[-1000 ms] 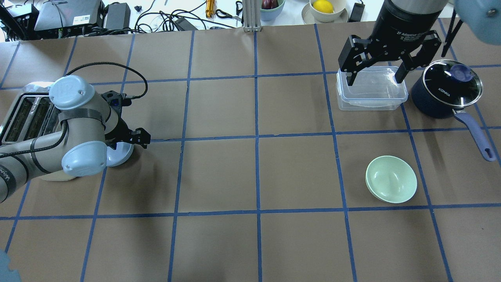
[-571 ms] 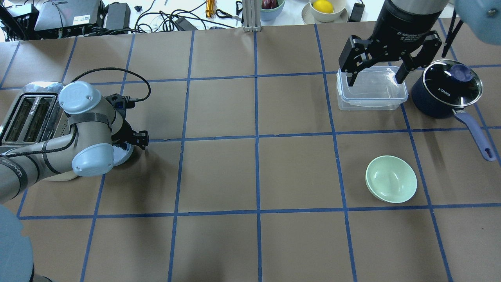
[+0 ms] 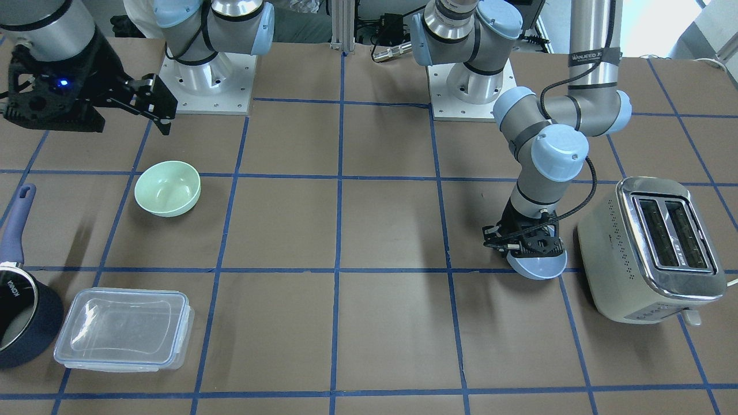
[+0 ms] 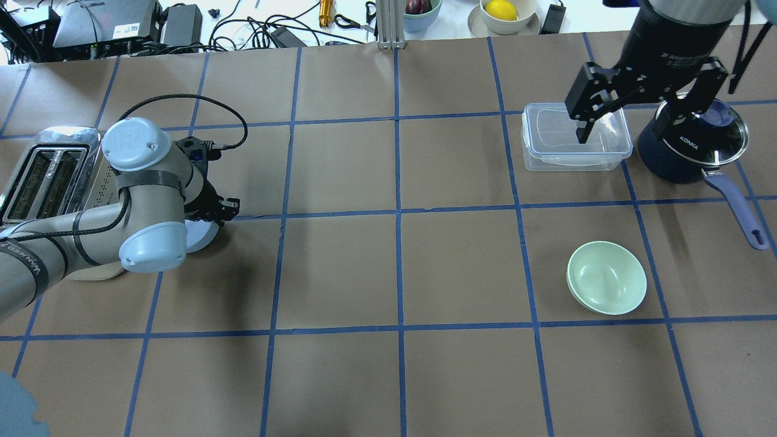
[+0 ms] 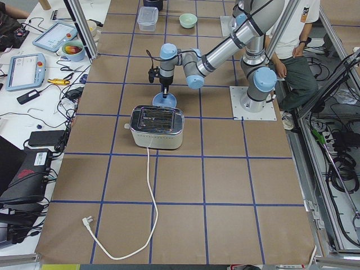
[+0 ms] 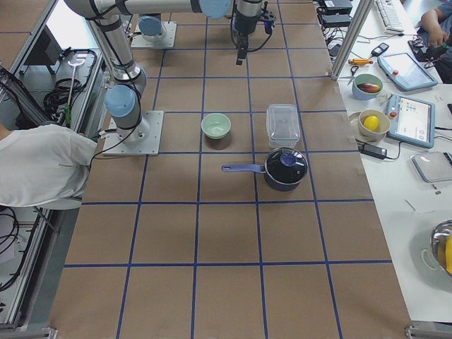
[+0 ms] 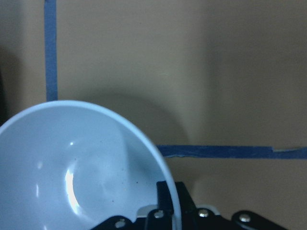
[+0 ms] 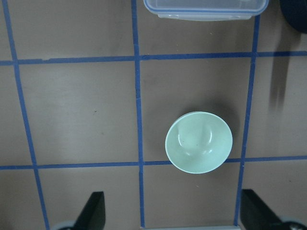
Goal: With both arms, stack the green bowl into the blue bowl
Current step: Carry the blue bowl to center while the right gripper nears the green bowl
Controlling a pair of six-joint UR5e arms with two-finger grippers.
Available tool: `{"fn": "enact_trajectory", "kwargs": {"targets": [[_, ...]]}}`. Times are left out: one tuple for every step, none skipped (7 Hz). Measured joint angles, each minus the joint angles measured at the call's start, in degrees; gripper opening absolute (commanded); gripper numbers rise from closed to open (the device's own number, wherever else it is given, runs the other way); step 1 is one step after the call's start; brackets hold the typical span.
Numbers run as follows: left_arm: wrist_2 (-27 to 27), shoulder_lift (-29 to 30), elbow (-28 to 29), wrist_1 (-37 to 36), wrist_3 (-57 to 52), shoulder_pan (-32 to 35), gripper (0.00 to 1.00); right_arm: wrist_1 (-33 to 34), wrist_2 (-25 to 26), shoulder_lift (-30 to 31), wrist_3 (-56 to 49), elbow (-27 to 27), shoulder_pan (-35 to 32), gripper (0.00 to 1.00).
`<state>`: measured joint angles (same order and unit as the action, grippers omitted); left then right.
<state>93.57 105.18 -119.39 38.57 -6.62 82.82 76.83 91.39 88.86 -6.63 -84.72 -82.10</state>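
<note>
Grip on rim of blue bowl (image 3: 536, 267) by left gripper (image 3: 527, 245), jaws pinched across bowl wall, just beside toaster (image 3: 651, 248) | right gripper (image 4: 625, 130) raised well above table (image 4: 461, 267), jaws spread wide, empty | green bowl (image 4: 607, 277) upright on table, near clear container (image 4: 546, 145) and saucepan (image 4: 680, 161), well apart from blue bowl

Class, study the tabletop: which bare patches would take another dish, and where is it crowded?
The middle, between the blue bowl in the left claw and the green bowl, is bare; so is the row toward the robot's bases. Crowded: the far right corner, where clear box and saucepan sit side by side, and the left edge by the toaster.
</note>
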Motion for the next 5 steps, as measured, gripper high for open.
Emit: {"fn": "enact_trajectory", "kwargs": {"targets": [[0.48, 0.24, 3.25, 2.77, 6.45, 5.90, 0.04, -0.32, 0.14, 0.08, -4.43, -1.93, 4.42, 1.00], [0.60, 1.34, 8.48, 7.03, 14.88, 12.37, 0.04, 0.87, 0.21, 0.04, -8.51, -4.45, 8.32, 1.00], [0.48, 2.78, 13.78, 10.94, 23.07, 18.09, 0.04, 3.40, 0.23, 0.12, -12.35, -7.77, 11.68, 1.00], [0.26, 4.50, 18.19, 13.40, 30.94, 23.59, 0.04, 6.90, 0.24, 0.45, -15.32, -11.55, 13.80, 1.00], [0.19, 6.29, 20.64, 14.20, 36.71, 27.85, 0.03, 11.55, 0.22, 0.80, -17.58, -15.69, 15.04, 1.00]]}}
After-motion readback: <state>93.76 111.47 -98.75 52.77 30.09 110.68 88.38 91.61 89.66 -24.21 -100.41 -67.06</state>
